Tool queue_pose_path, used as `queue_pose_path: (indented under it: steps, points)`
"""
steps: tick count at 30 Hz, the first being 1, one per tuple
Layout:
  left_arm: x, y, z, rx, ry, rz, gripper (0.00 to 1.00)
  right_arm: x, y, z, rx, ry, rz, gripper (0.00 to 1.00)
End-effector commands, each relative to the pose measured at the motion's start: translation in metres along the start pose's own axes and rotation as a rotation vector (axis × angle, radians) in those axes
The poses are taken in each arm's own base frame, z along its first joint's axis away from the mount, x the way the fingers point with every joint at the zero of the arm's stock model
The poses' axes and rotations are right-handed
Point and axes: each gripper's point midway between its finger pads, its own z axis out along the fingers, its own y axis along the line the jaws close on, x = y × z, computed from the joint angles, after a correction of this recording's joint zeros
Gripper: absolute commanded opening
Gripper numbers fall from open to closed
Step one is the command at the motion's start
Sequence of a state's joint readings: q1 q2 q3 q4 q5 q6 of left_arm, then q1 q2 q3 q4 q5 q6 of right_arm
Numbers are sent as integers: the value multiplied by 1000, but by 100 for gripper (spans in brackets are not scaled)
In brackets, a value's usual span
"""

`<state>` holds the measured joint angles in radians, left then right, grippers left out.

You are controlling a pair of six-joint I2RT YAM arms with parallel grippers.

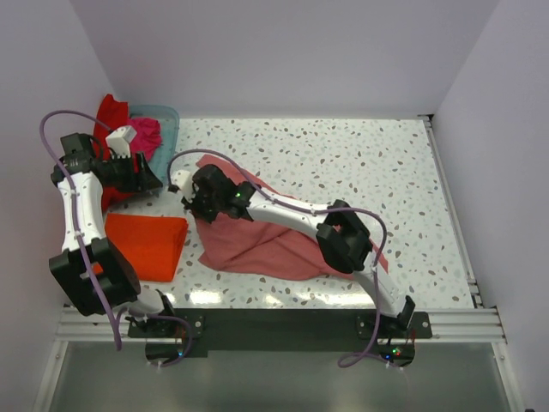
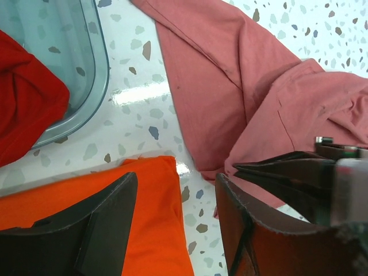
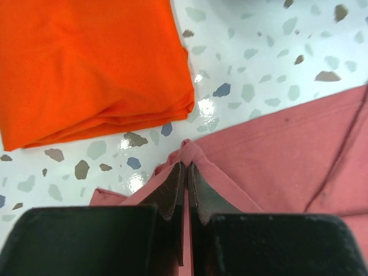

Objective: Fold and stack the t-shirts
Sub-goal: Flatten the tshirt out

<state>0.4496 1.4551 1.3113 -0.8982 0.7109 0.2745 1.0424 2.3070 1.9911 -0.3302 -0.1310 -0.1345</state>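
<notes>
At table's front left, the orange tee [image 1: 147, 245] lies folded: 1 done. The pink tee [image 1: 257, 249] sits mid-table, rumpled and only partly folded. The right gripper [image 3: 187, 169] is clamped on its edge nearest the orange tee. The left gripper [image 2: 175, 190] hangs spread wide, holding nothing, by the basket. The red tee [image 1: 110, 112] & magenta tee [image 1: 147, 133] are bunched at the basket [image 1: 169, 120], unfolded. Approx 1 of 4 done, no stack yet.

Speckled table [image 1: 360, 163], folded orange t-shirt [image 1: 150, 245] near left, rumpled pink t-shirt [image 1: 257, 247] centre, blue basket [image 1: 170, 127] far left.
</notes>
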Motion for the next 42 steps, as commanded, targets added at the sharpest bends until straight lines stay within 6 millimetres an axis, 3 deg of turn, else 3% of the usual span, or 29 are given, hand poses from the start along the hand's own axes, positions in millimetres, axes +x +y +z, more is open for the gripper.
queue_pose_path:
  steps: [1, 5, 6, 8, 9, 11, 12, 13, 14, 15, 16, 18, 19, 21, 22, 26, 29, 30, 33, 39, 42]
  points:
    - [-9, 0, 1, 26, -42, 36, 61, -32, -6, -28, -3, -82, 4, 0]
    - [-7, -2, 4, 25, -29, 63, 61, -30, -22, -39, 12, -84, 55, 0]
    - [-7, -3, 6, 21, -26, 77, 61, -41, -28, -55, 26, -112, 66, 0]
    - [-8, -6, 15, 10, -26, 114, 60, -33, -49, -72, 53, -113, 114, 0]
    - [-10, -9, 20, 7, -26, 129, 60, -45, -57, -97, 71, -150, 125, 0]
    - [-19, -19, 36, -1, -19, 191, 59, -30, -90, -125, 126, -138, 171, 0]
    - [-23, -23, 42, 0, -23, 208, 59, -43, -101, -158, 155, -188, 183, 0]
    - [-28, -34, 51, 16, -24, 238, 59, -41, -114, -174, 183, -200, 197, 0]
    - [-39, -32, 61, -4, -44, 245, 59, -21, -139, -190, 232, -177, 235, 0]
    - [-44, -33, 67, -9, -49, 254, 58, -18, -151, -208, 262, -185, 237, 0]
    - [-51, -35, 81, -15, -39, 262, 58, -13, -173, -238, 324, -203, 257, 0]
    - [-66, -37, 96, -24, -60, 284, 57, -2, -192, -267, 386, -200, 262, 0]
    - [-75, -37, 112, -38, -61, 290, 57, 4, -211, -295, 458, -213, 278, 0]
    - [-84, -39, 131, -58, -61, 292, 56, 13, -228, -320, 527, -206, 274, 0]
    - [-93, -32, 145, -79, -67, 276, 56, 18, -245, -346, 619, -209, 282, 0]
    - [-105, -30, 180, -96, -84, 276, 55, 36, -285, -410, 831, -211, 279, 0]
    - [-103, -18, 198, -119, -59, 245, 51, 54, -312, -448, 970, -188, 258, 0]
    - [-98, -29, 206, -101, -40, 258, 51, 61, -320, -459, 1007, -172, 251, 0]
    - [-71, -25, 214, -95, 33, 263, 48, 78, -335, -464, 1070, -119, 234, 0]
    - [-25, -25, 207, -85, 113, 301, 48, 123, -364, -462, 1209, 56, 223, 0]
    - [-5, -25, 205, -85, 155, 312, 48, 122, -372, -467, 1238, 63, 217, 0]
